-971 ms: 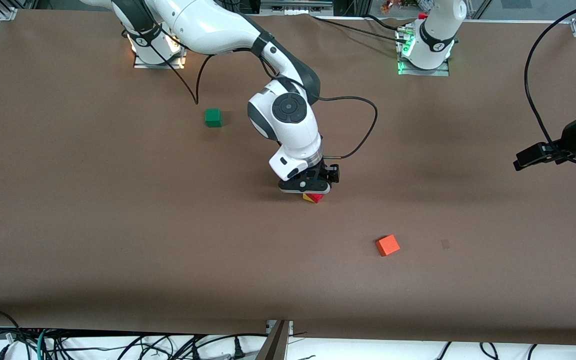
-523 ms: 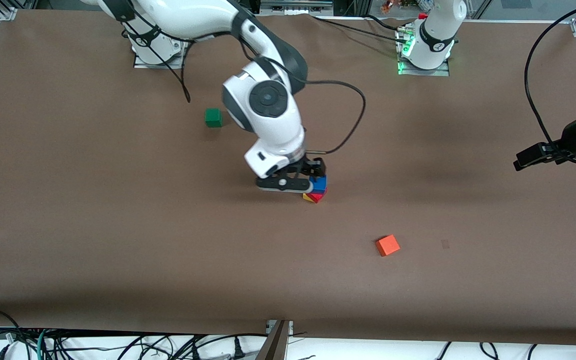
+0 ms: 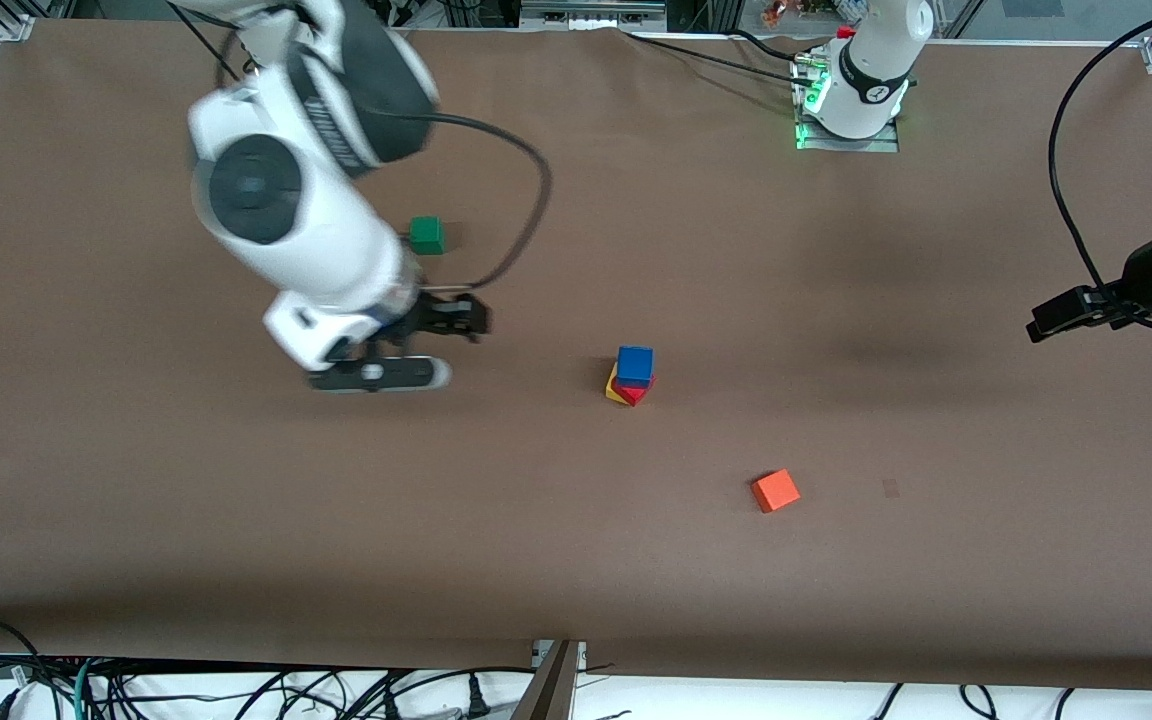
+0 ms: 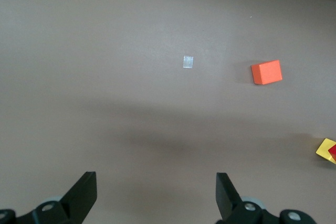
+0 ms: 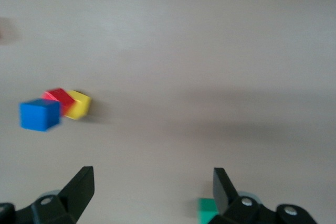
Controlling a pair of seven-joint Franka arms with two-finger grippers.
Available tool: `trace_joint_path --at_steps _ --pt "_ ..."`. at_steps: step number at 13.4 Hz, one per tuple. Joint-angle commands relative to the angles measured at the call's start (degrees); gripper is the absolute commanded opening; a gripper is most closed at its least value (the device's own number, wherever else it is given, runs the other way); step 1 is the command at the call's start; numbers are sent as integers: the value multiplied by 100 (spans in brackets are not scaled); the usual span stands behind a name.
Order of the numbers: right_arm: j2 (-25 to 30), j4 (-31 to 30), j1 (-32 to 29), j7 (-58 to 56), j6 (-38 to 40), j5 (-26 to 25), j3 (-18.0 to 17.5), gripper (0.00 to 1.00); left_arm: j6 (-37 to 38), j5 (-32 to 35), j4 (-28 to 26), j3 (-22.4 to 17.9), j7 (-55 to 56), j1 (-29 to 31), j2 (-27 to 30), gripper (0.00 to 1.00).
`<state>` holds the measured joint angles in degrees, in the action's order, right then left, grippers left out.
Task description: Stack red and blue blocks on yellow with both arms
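The blue block sits on the red block, which sits turned on the yellow cube, mid-table. The stack stands free. My right gripper is open and empty, in the air over bare table, off the stack toward the right arm's end. Its wrist view shows the blue, red and yellow cubes well clear of the open right gripper. My left gripper waits over the left arm's end of the table; its wrist view shows it open and empty, with the yellow cube's corner at the view's edge.
An orange cube lies nearer the front camera than the stack and also shows in the left wrist view. A green cube lies close to the right arm's wrist and shows in the right wrist view. Cables trail over the table.
My right gripper let go of the blue block on the red one, rose and swung away toward the right arm's end. The left arm has not moved.
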<state>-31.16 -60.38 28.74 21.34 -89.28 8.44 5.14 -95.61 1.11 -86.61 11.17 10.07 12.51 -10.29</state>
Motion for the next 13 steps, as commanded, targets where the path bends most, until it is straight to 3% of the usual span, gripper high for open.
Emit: trace_joint_path --at_steps 1,3,7,13 --pt "1284 -1718 18 -1058 -80 97 618 100 33 -138 135 8 -128 49 -69 100" --pt "1978 -2615 27 -1527 -238 9 892 100 33 -146 135 8 -128 49 -69 100" --pt "3149 -4163 35 -1528 -1011 -685 893 100 33 -146 135 8 -128 49 -70 100" --pt "3055 -4105 -122 -1677 -1118 -888 866 100 33 -146 127 8 -128 49 -70 100"
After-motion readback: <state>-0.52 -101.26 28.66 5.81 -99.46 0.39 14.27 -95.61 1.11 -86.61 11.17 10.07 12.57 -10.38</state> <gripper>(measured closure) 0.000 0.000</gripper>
